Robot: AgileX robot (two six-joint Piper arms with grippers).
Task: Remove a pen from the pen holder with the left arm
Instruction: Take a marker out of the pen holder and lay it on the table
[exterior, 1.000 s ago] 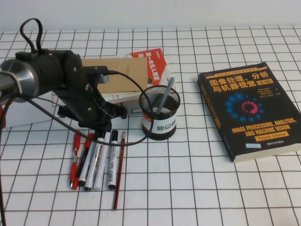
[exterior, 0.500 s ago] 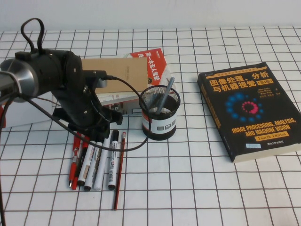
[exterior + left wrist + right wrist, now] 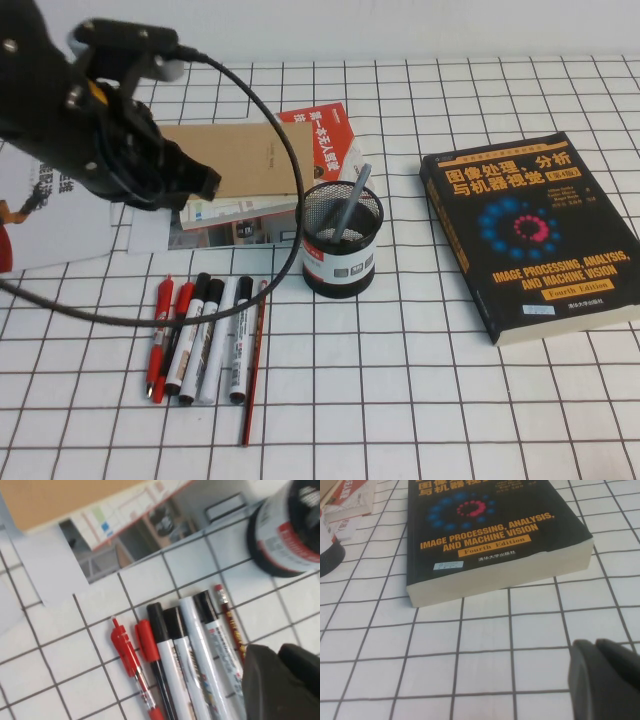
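Jaws closed on nothing, the left gripper (image 3: 278, 655) has lifted off the row of pens (image 3: 205, 335) on the counter (image 3: 400, 400) and now hangs high at rear left, so it looks free for another pick. Right of the row, the pen holder (image 3: 340, 265) holds one grey pen (image 3: 350, 205), its long axis leaning steeply, top pointing back and right. In front of the book (image 3: 535, 235), the right gripper (image 3: 600, 647) sits low, jaws closed too.
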